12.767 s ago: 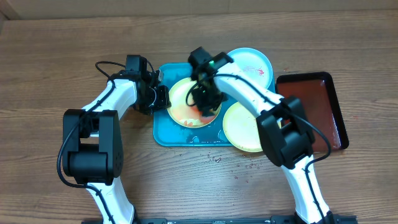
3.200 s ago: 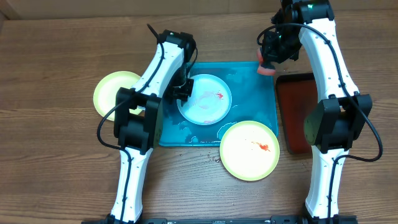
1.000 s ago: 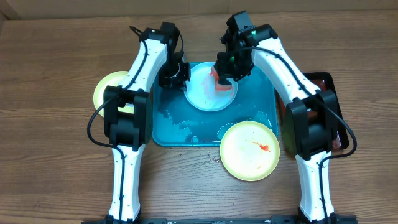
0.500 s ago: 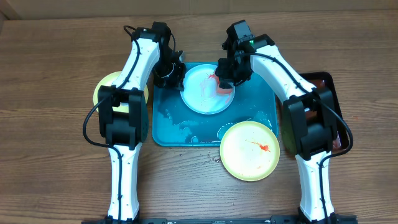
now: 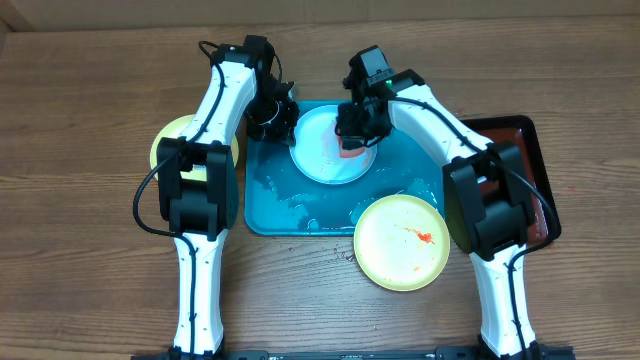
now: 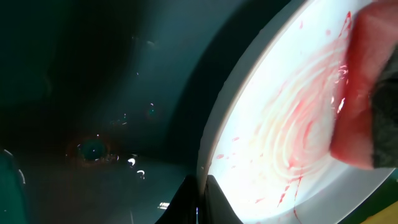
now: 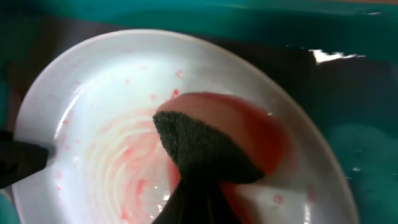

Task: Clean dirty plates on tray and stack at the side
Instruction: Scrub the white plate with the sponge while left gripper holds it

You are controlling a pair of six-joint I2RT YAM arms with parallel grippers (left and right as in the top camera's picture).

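"Scrubbing step, is it? How far along?"
"About mid-task, I'd say. Blue-white plate lies on the tray, toward its back edge, pink swirls across its face"
"Grippers?"
"Left gripper is pinched closed on that plate's rim, on the tray's left side. Right gripper is clamped tight on a sponge, red with a dark scouring top, pressed onto the plate"
"Done versus left?"
"Clean-looking yellow-green plate sits on the table just off the tray's left edge, half hidden by the arm, no red on the part showing, so probably finished. Smeared yellow-green plate overlaps the tray's front right corner with a red streak on it, not cleaned. My guess: one done, one in hand, one to go, nothing stacked yet"
"Counts?"
"Three plates, one sponge, one turquoise tray, one dark red tray beside its right edge, two arms"
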